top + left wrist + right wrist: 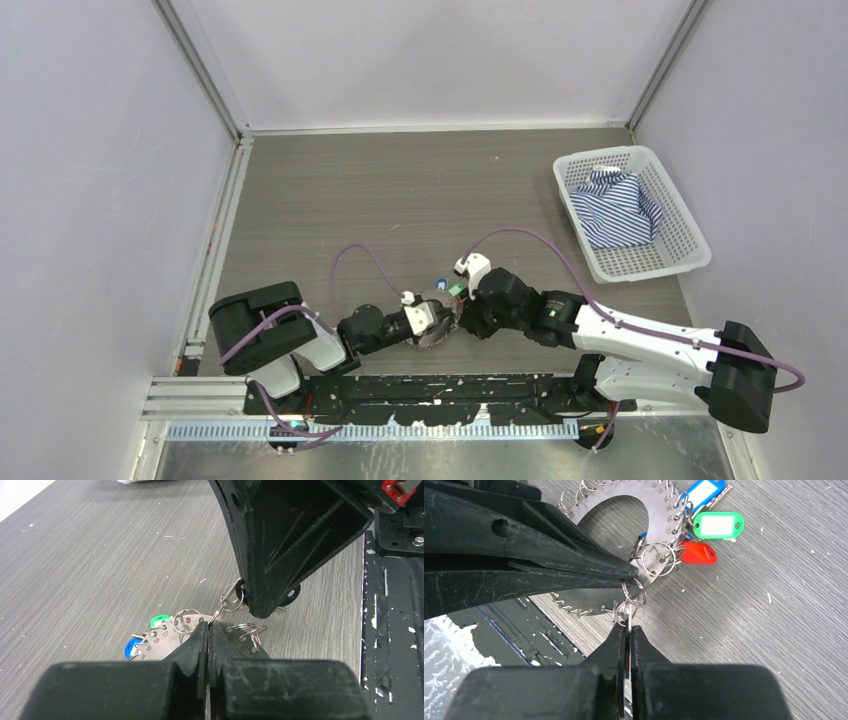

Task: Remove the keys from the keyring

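The keyring [659, 505] is a flat silvery ring plate with numbered holes along its rim and many small split rings; it shows from the other side as the keyring [162, 642]. Keys with blue [704, 491], green [718, 525] and red [696, 553] plastic heads hang from its far side. My left gripper [208, 625] is shut on a small split ring at the plate's rim. My right gripper [629, 630] is shut on a thin metal key, seen edge-on, that hangs from a small split ring [629, 611] on the plate. From above, both grippers [447, 318] meet at the table's near middle.
A white basket [690, 240] holding a striped blue-and-white cloth [618, 208] stands at the right rear. A black mounting rail [430, 385] runs along the near edge, on the near side of the grippers. Purple cables [360, 255] loop above both arms.
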Motion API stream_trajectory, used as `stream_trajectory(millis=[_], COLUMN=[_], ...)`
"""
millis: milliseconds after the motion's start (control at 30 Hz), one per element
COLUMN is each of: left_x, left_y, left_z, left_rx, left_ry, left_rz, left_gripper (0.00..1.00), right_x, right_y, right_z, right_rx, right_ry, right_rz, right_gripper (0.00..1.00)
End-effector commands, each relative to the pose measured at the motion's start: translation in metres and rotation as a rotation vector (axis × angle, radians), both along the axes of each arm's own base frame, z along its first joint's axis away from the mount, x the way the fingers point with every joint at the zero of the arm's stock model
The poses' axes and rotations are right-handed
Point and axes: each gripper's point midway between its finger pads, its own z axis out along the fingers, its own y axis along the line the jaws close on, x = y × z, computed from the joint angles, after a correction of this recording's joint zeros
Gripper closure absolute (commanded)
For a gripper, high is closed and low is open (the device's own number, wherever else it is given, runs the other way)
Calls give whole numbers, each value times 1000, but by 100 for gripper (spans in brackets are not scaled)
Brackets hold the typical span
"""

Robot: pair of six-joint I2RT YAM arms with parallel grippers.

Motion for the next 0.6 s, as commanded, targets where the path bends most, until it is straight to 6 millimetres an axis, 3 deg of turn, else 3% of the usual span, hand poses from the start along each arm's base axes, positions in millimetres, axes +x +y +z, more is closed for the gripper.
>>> stream_trajectory(millis=[0,333,567], left_x=[-2,-5,-2], left_y=[2,2,2], left_z=[10,9,9], left_rx=[2,21,28], left_ry=[-58,-57,-58], left_rz=[-20,-38,-21], left_gripper=[100,100,100], right_x=[12,28,31], right_y=[1,-14,-9], right_z=[20,11,10], right_rx=[13,-71,-63], right_ry=[-60,-97,-98], right_rz=[-42,-147,-146], right_gripper=[99,99,99])
